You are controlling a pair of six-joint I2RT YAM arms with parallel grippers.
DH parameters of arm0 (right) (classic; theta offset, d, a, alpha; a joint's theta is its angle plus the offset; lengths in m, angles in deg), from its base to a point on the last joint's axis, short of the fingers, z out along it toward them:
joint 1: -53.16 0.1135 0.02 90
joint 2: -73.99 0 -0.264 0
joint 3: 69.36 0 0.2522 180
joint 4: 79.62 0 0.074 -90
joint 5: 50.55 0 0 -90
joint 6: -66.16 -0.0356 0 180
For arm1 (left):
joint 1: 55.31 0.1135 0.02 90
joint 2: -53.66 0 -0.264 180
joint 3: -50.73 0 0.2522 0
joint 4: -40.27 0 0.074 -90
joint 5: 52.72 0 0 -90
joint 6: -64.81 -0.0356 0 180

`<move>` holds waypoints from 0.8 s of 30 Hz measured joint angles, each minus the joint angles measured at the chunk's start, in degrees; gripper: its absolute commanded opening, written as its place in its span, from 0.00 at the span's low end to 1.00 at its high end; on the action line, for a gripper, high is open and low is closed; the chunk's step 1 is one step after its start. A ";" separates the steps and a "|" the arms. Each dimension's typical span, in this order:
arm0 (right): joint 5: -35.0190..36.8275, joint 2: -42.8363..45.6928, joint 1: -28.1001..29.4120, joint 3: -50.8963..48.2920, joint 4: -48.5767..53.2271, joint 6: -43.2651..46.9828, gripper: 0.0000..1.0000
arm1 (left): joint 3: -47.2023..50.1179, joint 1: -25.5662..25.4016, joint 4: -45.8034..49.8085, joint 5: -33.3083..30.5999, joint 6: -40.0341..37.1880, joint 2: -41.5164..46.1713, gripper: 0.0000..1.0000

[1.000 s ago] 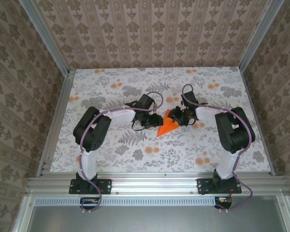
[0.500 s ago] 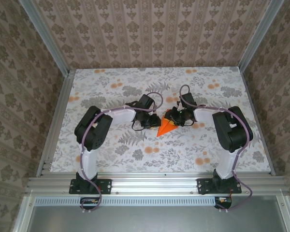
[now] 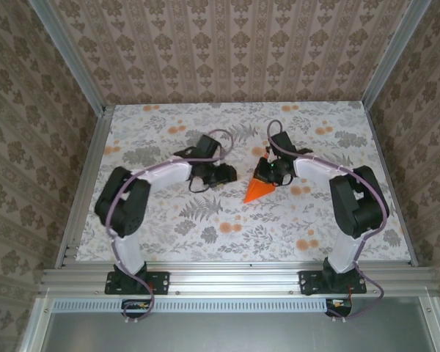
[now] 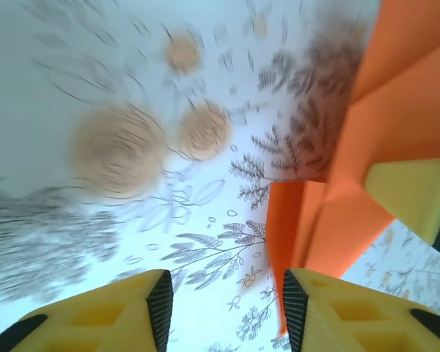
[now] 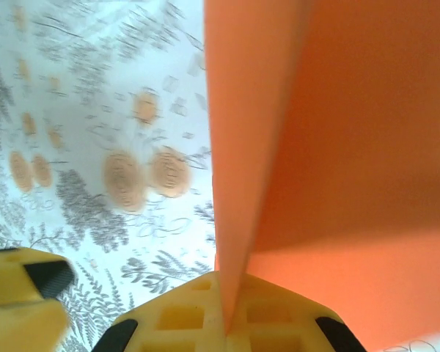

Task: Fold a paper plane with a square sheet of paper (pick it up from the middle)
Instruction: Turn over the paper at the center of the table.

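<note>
The table (image 3: 169, 242) carries a pale cover printed with grey leaves and blotchy orange flowers. Near its middle the paper plane (image 3: 260, 192) points toward the near edge; whether it touches the table is unclear.

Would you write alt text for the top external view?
The right gripper is shut on a pointed, folded orange paper plane at the middle of a floral-print table. The left gripper sits just left of it, apart.

1. From above we see soft, even light; the floral table (image 3: 169, 220) is bright and sharp, with faint shadows.
2. In the left wrist view, printed flowers (image 4: 117, 150) at ten o'clock smear with blur; ferns (image 4: 220, 249) near centre are crisp.
3. In the right wrist view, the paper plane (image 5: 337, 147) is soft-focused, darker towards three o'clock.
</note>
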 measured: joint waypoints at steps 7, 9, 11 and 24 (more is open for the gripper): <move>20.83 0.07 10.64 13.29 16.98 9.07 0.02 | 3.50 10.95 4.20 -6.45 -1.73 13.44 0.63; 28.04 -2.38 13.75 16.98 21.70 10.51 0.02 | 5.46 13.77 5.40 -7.69 -2.01 15.89 0.68; 35.21 -6.12 16.50 20.31 25.73 11.34 0.02 | 7.89 16.87 6.91 -8.94 -2.03 18.29 0.71; 54.97 -27.50 24.55 32.06 40.22 9.42 0.09 | 12.79 26.27 12.22 -12.39 -3.15 29.11 0.85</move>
